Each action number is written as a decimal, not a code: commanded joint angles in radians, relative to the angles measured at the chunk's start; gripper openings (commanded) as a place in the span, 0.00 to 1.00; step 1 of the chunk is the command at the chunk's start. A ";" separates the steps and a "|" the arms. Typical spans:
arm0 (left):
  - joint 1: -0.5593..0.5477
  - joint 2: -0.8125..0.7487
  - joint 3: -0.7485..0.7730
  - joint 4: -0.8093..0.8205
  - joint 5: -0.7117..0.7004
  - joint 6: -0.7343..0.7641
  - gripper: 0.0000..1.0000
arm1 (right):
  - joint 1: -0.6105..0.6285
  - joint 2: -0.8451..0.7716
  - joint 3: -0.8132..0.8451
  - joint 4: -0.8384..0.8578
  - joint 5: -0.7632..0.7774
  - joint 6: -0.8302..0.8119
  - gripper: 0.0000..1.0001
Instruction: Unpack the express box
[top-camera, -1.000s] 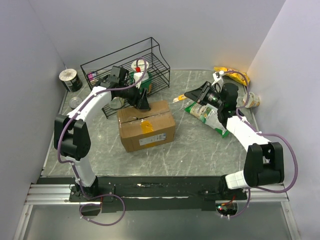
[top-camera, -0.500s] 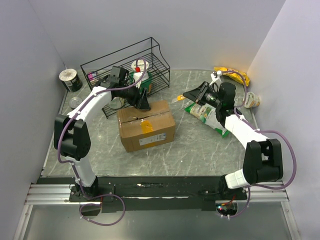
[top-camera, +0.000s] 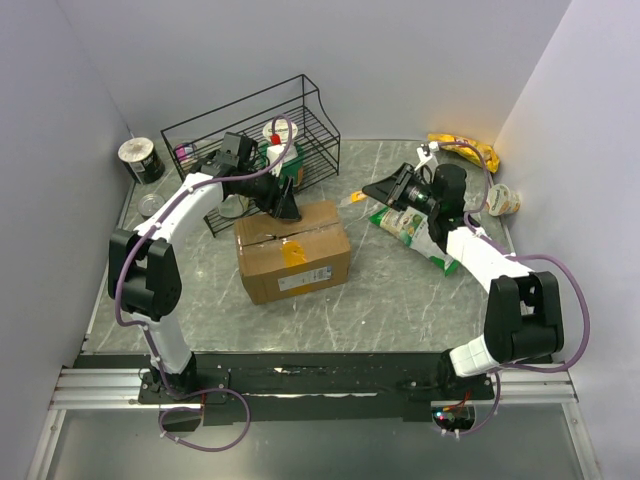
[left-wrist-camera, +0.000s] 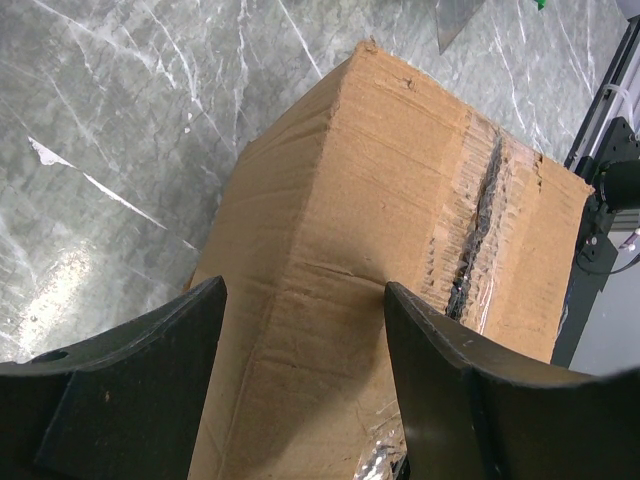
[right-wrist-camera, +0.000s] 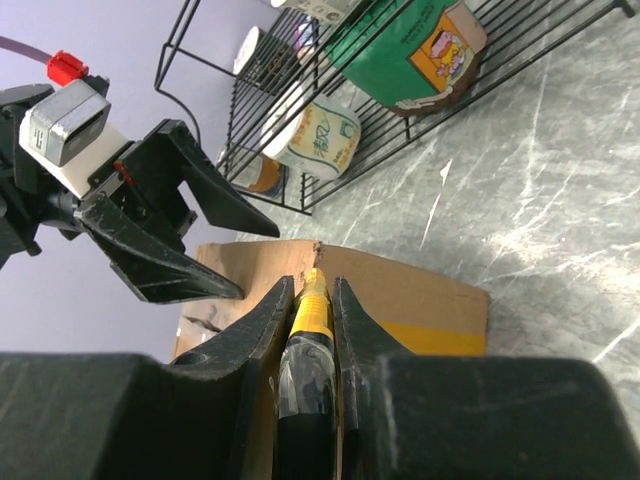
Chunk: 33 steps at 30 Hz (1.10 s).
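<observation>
Express box (top-camera: 293, 252), a large brown corrugated cardboard carton with an orange label, sits on the grey marbled table (top-camera: 400, 300) left of centre, just in front of the black wire rack (top-camera: 315, 132) along the far edge. My left claw (top-camera: 285, 207) hangs at the box's far top edge, I judge to steady it. My right claw (top-camera: 378, 189) reaches in from the right side, apart from the box, carrying a slim yellow tool (top-camera: 352, 199). A green snack bag (top-camera: 412, 230) lies under that arm, a yellow packet (top-camera: 462, 150) sits in the far right corner, and a small round cup (top-camera: 503, 200) stands by the right edge. None of them blocks the way to the box.

From the left wrist, my left claw (left-wrist-camera: 300, 300) is spread wide, its fingers straddling the box's upper edge; I cannot tell whether they touch it. The taped seam (left-wrist-camera: 480, 212) looks ragged, yet the flaps lie closed.

From the right wrist, my right claw (right-wrist-camera: 310, 288) is pinching the slim yellow tool, tip aimed at the box's top edge, likely for slitting tape. The left claw (right-wrist-camera: 258, 262) sits close beside that line, the one thing to avoid.
</observation>
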 joint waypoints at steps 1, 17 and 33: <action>-0.008 0.007 -0.007 0.009 -0.003 -0.005 0.70 | 0.017 0.014 0.047 0.056 -0.011 0.018 0.00; -0.010 0.016 -0.006 0.017 -0.010 -0.011 0.70 | 0.032 0.029 0.064 0.015 -0.026 0.019 0.00; -0.010 0.044 0.002 0.039 -0.026 -0.060 0.55 | 0.032 -0.025 0.067 -0.136 -0.023 0.011 0.00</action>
